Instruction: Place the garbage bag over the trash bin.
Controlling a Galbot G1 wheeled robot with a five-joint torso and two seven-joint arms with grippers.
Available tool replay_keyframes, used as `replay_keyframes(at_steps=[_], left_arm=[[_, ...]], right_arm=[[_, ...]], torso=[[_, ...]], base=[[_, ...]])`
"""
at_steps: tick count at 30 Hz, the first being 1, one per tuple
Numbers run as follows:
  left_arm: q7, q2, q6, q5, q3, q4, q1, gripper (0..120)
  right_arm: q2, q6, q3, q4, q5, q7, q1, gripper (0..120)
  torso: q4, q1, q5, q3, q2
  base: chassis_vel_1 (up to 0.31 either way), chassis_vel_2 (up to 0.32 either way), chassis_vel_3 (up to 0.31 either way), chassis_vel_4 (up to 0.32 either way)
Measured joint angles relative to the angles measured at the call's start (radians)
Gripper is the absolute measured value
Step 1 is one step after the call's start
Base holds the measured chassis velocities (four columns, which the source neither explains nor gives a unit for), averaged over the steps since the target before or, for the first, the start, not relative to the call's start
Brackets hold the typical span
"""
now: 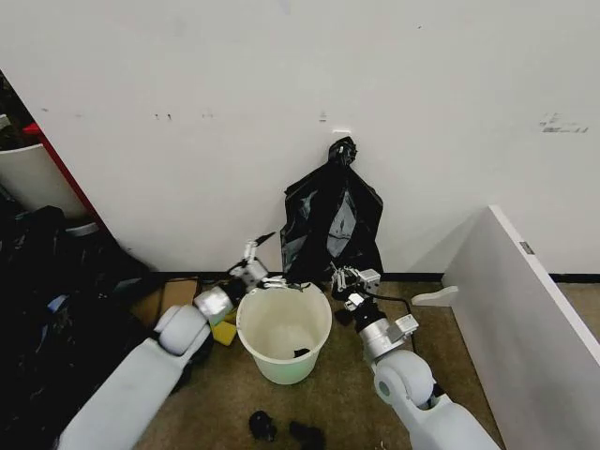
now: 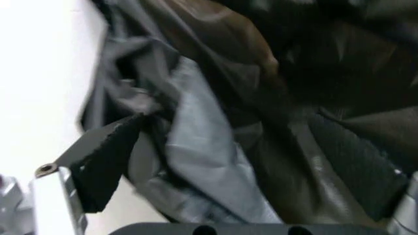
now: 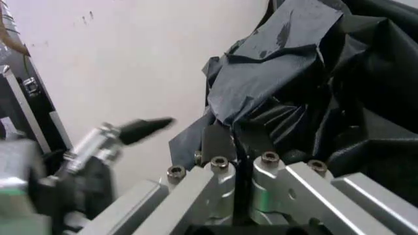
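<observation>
The trash bin is a round white pail standing open on the floor between my arms. On the wall behind it, a bunch of black bags hangs under a knot. I cannot tell the garbage bag apart from this bunch. My left gripper is open at the bunch's lower left edge, and crinkled black plastic lies between its fingers. My right gripper is at the lower right edge, to the right of the bin's rim. It is shut on a fold of the black plastic.
A heap of dark bags and clutter fills the left, with a white tub behind it. A white panel stands to the right. A yellow item and cardboard lie by the bin, with small black objects on the floor in front.
</observation>
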Motion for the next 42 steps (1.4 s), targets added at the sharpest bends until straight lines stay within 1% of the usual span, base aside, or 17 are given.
replay_keyframes(at_steps=[2, 3, 6, 10, 11, 12, 16, 18, 22, 26, 30, 32, 34, 36, 38, 41, 42], left_arm=[[-0.042, -0.025, 0.004, 0.052, 0.012, 0.035, -0.020, 93], [-0.042, -0.025, 0.004, 0.052, 0.012, 0.035, -0.020, 93], [-0.090, -0.042, 0.032, 0.081, 0.016, 0.054, -0.028, 80], [-0.137, -0.041, 0.072, 0.081, 0.015, 0.046, -0.020, 62], [-0.137, -0.041, 0.072, 0.081, 0.015, 0.046, -0.020, 62], [-0.140, -0.039, 0.078, 0.071, 0.015, 0.042, -0.019, 59], [-0.140, -0.031, 0.098, 0.003, 0.025, 0.036, -0.018, 41], [-0.140, -0.031, 0.104, -0.015, 0.029, 0.037, -0.019, 38], [-0.137, -0.041, 0.132, -0.111, 0.061, 0.060, -0.042, 23], [-0.136, -0.060, 0.149, -0.170, 0.075, 0.085, -0.065, 5], [-0.136, -0.061, 0.158, -0.209, 0.073, 0.081, -0.066, 0], [-0.141, -0.057, 0.167, -0.251, 0.062, 0.053, -0.050, 0], [-0.147, -0.051, 0.173, -0.309, 0.027, 0.000, -0.017, 0], [-0.150, -0.048, 0.175, -0.326, 0.013, -0.021, -0.002, 0], [-0.174, -0.033, 0.188, -0.400, -0.033, -0.119, 0.058, 0], [-0.242, -0.013, 0.225, -0.454, -0.080, -0.291, 0.170, 0], [-0.242, -0.013, 0.225, -0.454, -0.080, -0.291, 0.170, 0]], right_arm=[[0.000, 0.000, 0.004, 0.010, -0.001, 0.000, -0.008, 0], [0.000, 0.000, 0.004, 0.010, -0.001, 0.000, -0.008, 0], [-0.004, -0.001, 0.009, 0.026, -0.002, 0.001, -0.022, 0], [-0.010, -0.003, 0.012, 0.043, -0.008, 0.001, -0.035, 0], [-0.010, -0.003, 0.012, 0.043, -0.008, 0.001, -0.035, 0], [-0.011, -0.004, 0.012, 0.044, -0.009, 0.002, -0.036, 0], [-0.013, -0.006, 0.009, 0.052, -0.009, 0.002, -0.037, 0], [-0.014, -0.006, 0.008, 0.054, -0.007, 0.001, -0.037, 0], [-0.018, -0.006, 0.009, 0.057, -0.002, -0.012, -0.041, 0], [-0.022, -0.005, 0.013, 0.060, -0.002, -0.017, -0.050, 0], [-0.026, -0.001, 0.016, 0.062, -0.002, -0.017, -0.054, 0], [-0.031, 0.009, 0.016, 0.068, -0.003, -0.006, -0.058, 0], [-0.039, 0.025, 0.012, 0.088, -0.007, 0.029, -0.065, 0], [-0.042, 0.028, 0.009, 0.099, -0.007, 0.044, -0.070, 0], [-0.060, 0.022, 0.000, 0.158, -0.005, 0.112, -0.102, 0], [-0.087, -0.019, -0.013, 0.251, -0.002, 0.228, -0.172, 0], [-0.087, -0.019, -0.013, 0.251, -0.002, 0.228, -0.172, 0]], torso=[[-0.0001, 0.000, 0.0001, 0.000, 0.000], [-0.0001, 0.000, 0.0001, 0.000, 0.000], [0.0001, 0.000, 0.0001, 0.000, 0.000], [0.0002, 0.000, 0.0001, 0.000, 0.000], [0.0002, 0.000, 0.0001, 0.000, 0.000], [0.0002, 0.000, 0.0002, 0.000, 0.000], [0.0003, 0.000, 0.0002, 0.000, 0.000], [0.0003, 0.000, 0.0002, 0.000, 0.000], [0.0002, 0.000, 0.0001, 0.000, 0.000], [0.0000, 0.000, 0.0000, 0.000, 0.000], [0.0000, 0.000, 0.0001, 0.000, 0.000], [0.0000, 0.000, 0.0001, 0.000, 0.000], [0.0000, 0.000, 0.0001, 0.000, 0.000], [0.0000, 0.000, 0.0001, 0.000, 0.000], [0.0005, 0.000, -0.0002, 0.000, 0.000], [0.0000, 0.000, 0.0005, 0.000, 0.000], [0.0000, 0.000, 0.0005, 0.000, 0.000]], base=[[0.000, 0.000, 0.000, 0.000], [0.000, 0.000, 0.000, 0.000], [0.000, 0.000, 0.000, 0.000], [0.000, 0.000, 0.000, 0.000], [0.000, 0.000, 0.000, 0.000], [0.000, 0.000, 0.000, 0.000], [0.000, 0.000, 0.000, 0.000], [0.000, 0.000, 0.000, 0.000], [0.000, 0.000, 0.000, 0.000], [0.000, 0.000, 0.000, 0.000], [0.000, 0.000, 0.000, 0.000], [0.000, 0.000, 0.000, 0.000], [0.000, 0.000, 0.000, 0.000], [0.000, 0.000, 0.000, 0.000], [0.000, 0.000, 0.000, 0.000], [0.000, 0.000, 0.000, 0.000], [0.000, 0.000, 0.000, 0.000]])
